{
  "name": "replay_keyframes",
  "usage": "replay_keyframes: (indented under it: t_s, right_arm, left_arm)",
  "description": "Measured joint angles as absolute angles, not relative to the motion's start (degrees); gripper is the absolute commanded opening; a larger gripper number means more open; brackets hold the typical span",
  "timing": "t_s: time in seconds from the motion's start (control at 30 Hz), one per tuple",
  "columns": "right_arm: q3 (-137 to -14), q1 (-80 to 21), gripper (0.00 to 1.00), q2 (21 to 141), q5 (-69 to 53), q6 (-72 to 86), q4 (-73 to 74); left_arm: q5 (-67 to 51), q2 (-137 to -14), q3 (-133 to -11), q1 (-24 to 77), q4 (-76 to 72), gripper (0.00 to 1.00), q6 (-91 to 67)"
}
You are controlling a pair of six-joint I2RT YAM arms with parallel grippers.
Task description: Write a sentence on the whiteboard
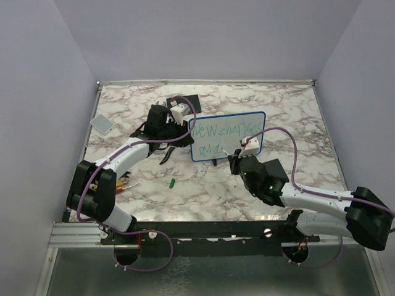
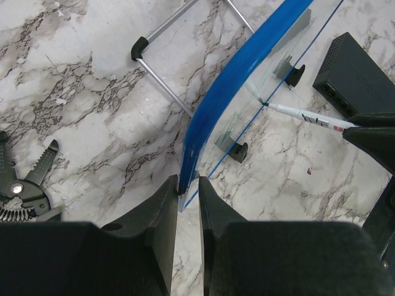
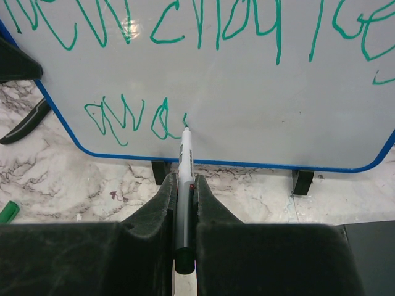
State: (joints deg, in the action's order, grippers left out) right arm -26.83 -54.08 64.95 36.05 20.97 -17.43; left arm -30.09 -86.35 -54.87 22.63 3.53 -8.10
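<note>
Left gripper [image 2: 188, 184] pinches the whiteboard [image 2: 227, 92] edge. Right gripper [image 3: 185, 185] clamps a marker [image 3: 186, 151], tip on the board (beside the green sentence [image 1: 227, 131]).

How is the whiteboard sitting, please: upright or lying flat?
Upright: the whiteboard stands on its black feet, its edge pinched by the left gripper.

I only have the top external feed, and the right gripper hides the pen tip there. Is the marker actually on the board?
Observer: Yes. In the right wrist view the right gripper is shut on the marker, and its tip rests against the whiteboard just after the second line of the sentence.
Operator: And what is the left arm doing?
Observer: The left wrist view shows the left gripper pinching the board's blue rim at its edge.
</note>
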Motion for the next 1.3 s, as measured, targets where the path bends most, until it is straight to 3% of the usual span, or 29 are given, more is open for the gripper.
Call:
replay_keyframes:
  t_s: [0.4, 1.3]
  right_arm:
    - [-25.54, -54.06, 0.01, 65.73, 36.05, 25.58, -15.0]
    - [-27.79, -54.04, 0.01, 61.12, 35.81, 17.87, -19.73]
  left_arm:
    - [-30.09, -86.35, -54.87, 22.63, 3.55, 0.2, -8.12]
    - [-30.09, -86.13, -54.87, 22.63, 3.55, 0.2, -8.12]
